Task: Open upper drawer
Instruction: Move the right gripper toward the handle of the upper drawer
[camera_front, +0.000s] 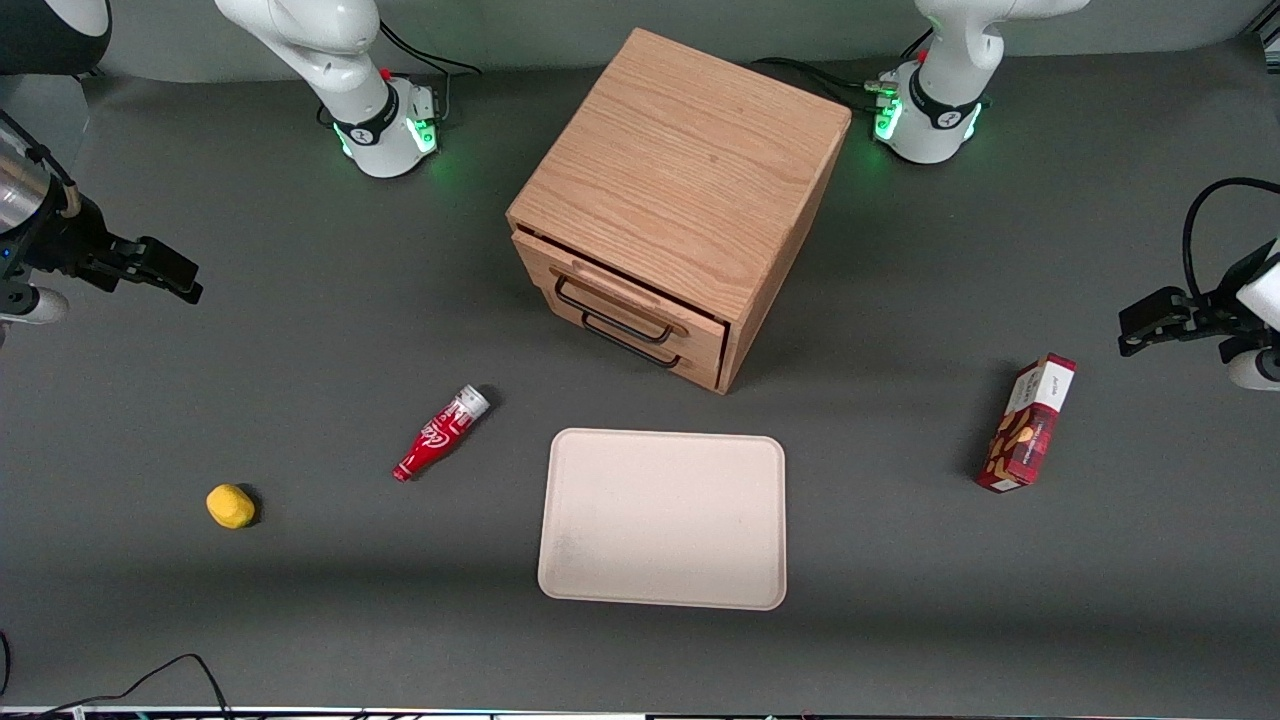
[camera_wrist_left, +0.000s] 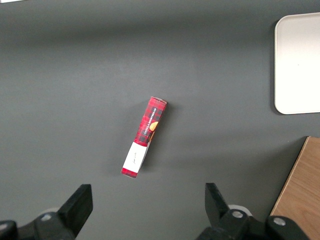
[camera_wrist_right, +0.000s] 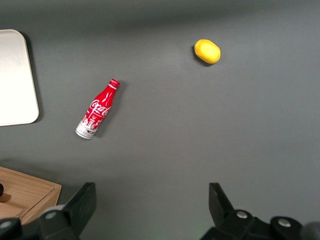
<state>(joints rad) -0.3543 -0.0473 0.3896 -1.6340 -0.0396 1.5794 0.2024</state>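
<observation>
A dark grey worktop (camera_front: 300, 620) carries everything here, and the largest thing on it is the light-oak cube cabinet (camera_front: 680, 180), standing at about twelve o'clock from the worktop's centre and turned at an angle. Its upper drawer (camera_front: 600, 283) sits just under the cabinet top with its thin black bar handle; above the lower drawer (camera_front: 650, 352), it appears nearly flush with the cabinet, a thin dark gap at its edge. Nearer the front camera lies a cream tray (camera_front: 662, 518) with nothing in it. A red snack box (camera_front: 1028, 422) stands at three o'clock from the tray, toward the parked arm's end. A red cola bottle (camera_front: 441, 433) lies on its side at nine o'clock from the tray, with a small yellow lemon-like object (camera_front: 230, 506) further toward the working arm's end. The pincer (camera_front: 160, 268) hovers at that end, well apart from the cabinet, fingers spread wide and holding nothing.
</observation>
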